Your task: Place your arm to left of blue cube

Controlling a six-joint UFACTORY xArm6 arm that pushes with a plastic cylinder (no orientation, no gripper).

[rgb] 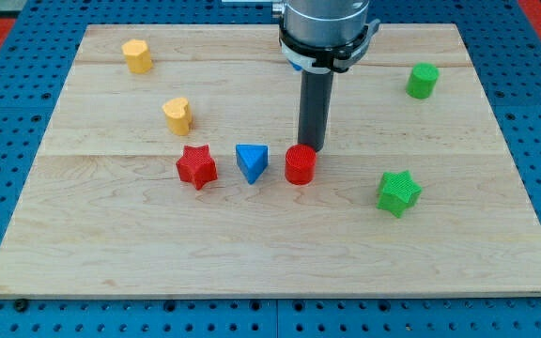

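The blue block [251, 161] is a small wedge-like piece near the middle of the wooden board [111, 253]. My tip [311, 147] is at the lower end of the dark rod, just behind the red cylinder [300, 165] and touching or nearly touching it. The tip stands to the right of the blue block, about a block's width away. A red star [196, 166] lies just left of the blue block.
A yellow heart-like block [177, 115] sits up-left of the red star. A yellow block [137, 55] lies near the top left. A green cylinder-like block [423, 81] is at the top right and a green star [398, 192] at the right.
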